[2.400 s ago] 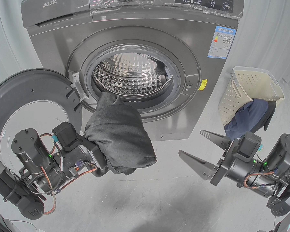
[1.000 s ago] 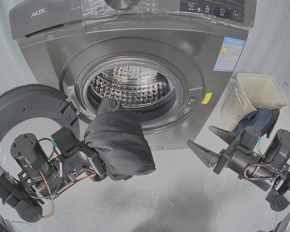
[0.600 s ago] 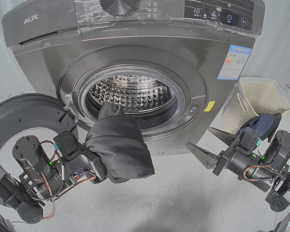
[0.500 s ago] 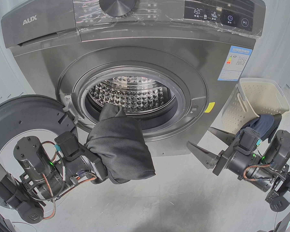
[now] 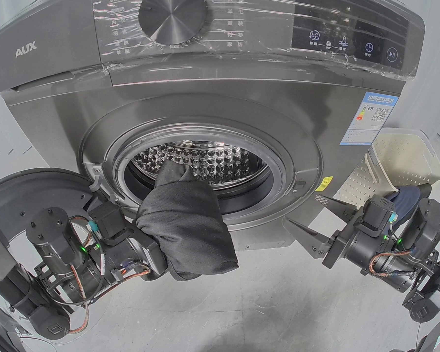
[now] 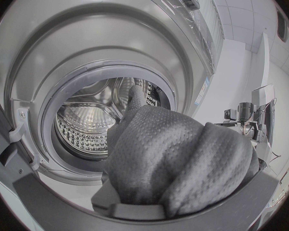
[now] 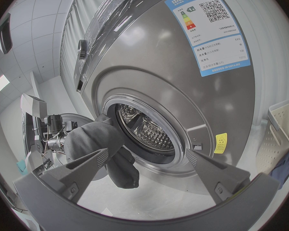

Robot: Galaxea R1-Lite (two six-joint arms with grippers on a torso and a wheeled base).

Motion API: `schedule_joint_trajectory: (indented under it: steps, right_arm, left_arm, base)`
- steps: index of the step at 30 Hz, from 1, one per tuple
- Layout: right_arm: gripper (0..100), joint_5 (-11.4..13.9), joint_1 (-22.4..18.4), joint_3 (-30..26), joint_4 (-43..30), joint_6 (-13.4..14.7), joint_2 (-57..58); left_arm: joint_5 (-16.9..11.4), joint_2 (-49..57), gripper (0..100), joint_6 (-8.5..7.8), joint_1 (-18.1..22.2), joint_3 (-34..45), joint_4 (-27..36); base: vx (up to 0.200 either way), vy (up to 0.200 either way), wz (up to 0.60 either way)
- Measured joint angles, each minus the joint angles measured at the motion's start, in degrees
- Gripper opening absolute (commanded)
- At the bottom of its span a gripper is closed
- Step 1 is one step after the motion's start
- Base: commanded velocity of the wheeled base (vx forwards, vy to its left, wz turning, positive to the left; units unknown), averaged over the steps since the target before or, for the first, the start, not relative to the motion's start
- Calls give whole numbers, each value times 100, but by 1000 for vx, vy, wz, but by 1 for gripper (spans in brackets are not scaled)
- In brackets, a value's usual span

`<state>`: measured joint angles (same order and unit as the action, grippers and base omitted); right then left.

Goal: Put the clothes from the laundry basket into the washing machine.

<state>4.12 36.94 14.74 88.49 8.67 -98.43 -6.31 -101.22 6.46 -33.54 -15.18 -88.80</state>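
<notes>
Two end effectors nearest: left end effector (image 5: 168, 209) clamped on one bunched dark grey knit garment (image 5: 190, 226); right end effector (image 5: 302, 210) spread wide, holding nothing. Beyond, one grey front-loading washing machine (image 5: 230, 99), round door (image 5: 34, 191) swung open, garment tip at the mouth of the steel drum (image 5: 205, 160). Farther right, one cream perforated plastic laundry basket (image 5: 406, 157), one navy blue garment (image 5: 408, 196) draped over its rim.

Dark garment (image 5: 186, 231) hides left gripper (image 5: 149, 253) tip; laundry basket (image 5: 406, 157) partly occluded.

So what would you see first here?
The big dark grey cloth bunched in the left jaws, its tip at the washing machine's open round mouth. Then the shiny dimpled drum inside, and the pale laundry basket beside the machine on the right, blue clothes hanging out.
</notes>
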Motion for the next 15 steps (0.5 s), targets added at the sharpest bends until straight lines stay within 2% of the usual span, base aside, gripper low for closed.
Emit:
schedule_joint_trajectory:
  steps: [8,11,15]
  right_arm:
    - [100,-7,60,-39,-2,13,9]
    - [100,-5,73,-41,-2,11,9]
    - [100,-5,85,-38,-2,11,13]
  left_arm:
    - [22,-63,0,-4,-33,29,1]
    - [20,-74,0,-1,-39,38,1]
    - [18,-104,0,0,-127,44,6]
  base:
    - [0,0,0]
    - [200,0,0]
    - [0,0,0]
